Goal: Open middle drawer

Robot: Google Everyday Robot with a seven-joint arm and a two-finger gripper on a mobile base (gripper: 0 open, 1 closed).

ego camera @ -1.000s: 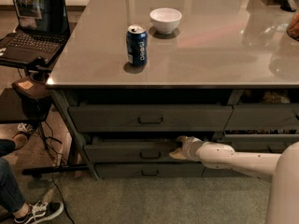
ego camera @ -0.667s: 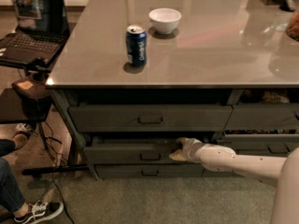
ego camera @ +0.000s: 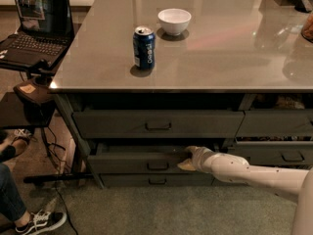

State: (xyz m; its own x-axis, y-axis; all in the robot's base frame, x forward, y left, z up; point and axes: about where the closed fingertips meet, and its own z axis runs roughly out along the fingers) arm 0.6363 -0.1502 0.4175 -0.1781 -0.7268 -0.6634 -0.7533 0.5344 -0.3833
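Gripper (ego camera: 187,161) at upper right edge of middle drawer (ego camera: 132,163); you cannot tell whether it grips. Drawer slightly pulled out beneath top drawer (ego camera: 112,124), its handle (ego camera: 157,166) just left of gripper.

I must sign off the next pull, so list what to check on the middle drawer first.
1. Gripper at the middle drawer, not the one above or below: ok, at its front's upper right edge.
2. Gripper on the loop handle: not ok, handle bare to its left.
3. Drawer partly out: ok, a strip of inside shows.
4. Hold secure: cannot tell.
5. Person's shoe off the drawer's path: ok, far left.
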